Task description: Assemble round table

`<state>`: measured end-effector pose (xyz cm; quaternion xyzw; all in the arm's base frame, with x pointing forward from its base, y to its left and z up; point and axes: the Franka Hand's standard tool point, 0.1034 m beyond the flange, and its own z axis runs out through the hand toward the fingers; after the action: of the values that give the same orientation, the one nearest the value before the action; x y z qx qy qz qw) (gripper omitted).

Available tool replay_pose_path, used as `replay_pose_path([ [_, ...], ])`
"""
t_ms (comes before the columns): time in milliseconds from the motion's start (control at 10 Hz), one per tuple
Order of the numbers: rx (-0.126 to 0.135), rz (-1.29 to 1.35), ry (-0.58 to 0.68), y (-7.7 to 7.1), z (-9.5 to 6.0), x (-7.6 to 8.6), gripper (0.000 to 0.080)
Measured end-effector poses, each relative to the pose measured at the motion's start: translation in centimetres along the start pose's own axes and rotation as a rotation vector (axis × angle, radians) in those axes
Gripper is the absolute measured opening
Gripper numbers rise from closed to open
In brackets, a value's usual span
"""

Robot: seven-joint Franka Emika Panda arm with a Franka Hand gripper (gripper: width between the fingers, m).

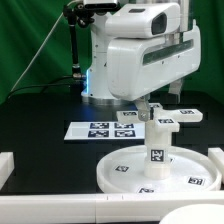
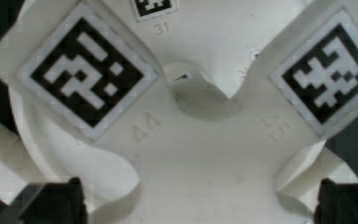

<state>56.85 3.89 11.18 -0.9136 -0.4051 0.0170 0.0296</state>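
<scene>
**Leg stands on the disc; the foot appears to be going on top**

Exterior view: the large rimmed round disc (image 1: 160, 172) lies flat on the black tabletop (image 1: 40, 110) in the lower right of the frame. The short thick cylinder leg (image 1: 157, 148) stands upright at its centre, so that joint looks made, though whether it is fully screwed in cannot be judged. Right above the leg, under the arm's wrist, white tagged plates at about the leg's top look like the cross-shaped foot piece (image 1: 165, 121); whether it is resting on the leg or is just above it is unclear. The gripper (image 1: 158, 108) is partly hidden behind the arm's bulky housing, but its fingers show below, set apart, so it reads as open here. The marker board (image 1: 103, 129) lies left of centre. A white rail (image 1: 10, 163) at the lower left edge is cut off by the frame.

Wrist view: the foot piece (image 2: 185, 120) fills the frame, two tagged arms spreading from a hub with the leg showing below it between them. The dark fingers (image 2: 34, 200) show only as tips at the bottom corners, set wide apart on either side of the part; contact with it cannot be confirmed. The leg and disc are partly hidden beneath.

What is left, by my reading: seating and tightening the foot.
</scene>
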Motion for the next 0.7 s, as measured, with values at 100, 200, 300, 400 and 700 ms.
replay_pose_path([
  [100,0.0,0.0,0.0,0.0,0.01,-0.01,0.0649],
  [200,0.001,0.025,0.001,0.0,0.07,-0.1,0.0649],
  [300,0.004,0.064,-0.002,-0.06,0.26,-0.38,0.0649],
  [400,0.005,0.077,-0.003,-0.12,0.34,-0.44,0.0649],
  [700,0.006,0.125,-0.006,-0.08,0.51,-0.57,0.0649],
])
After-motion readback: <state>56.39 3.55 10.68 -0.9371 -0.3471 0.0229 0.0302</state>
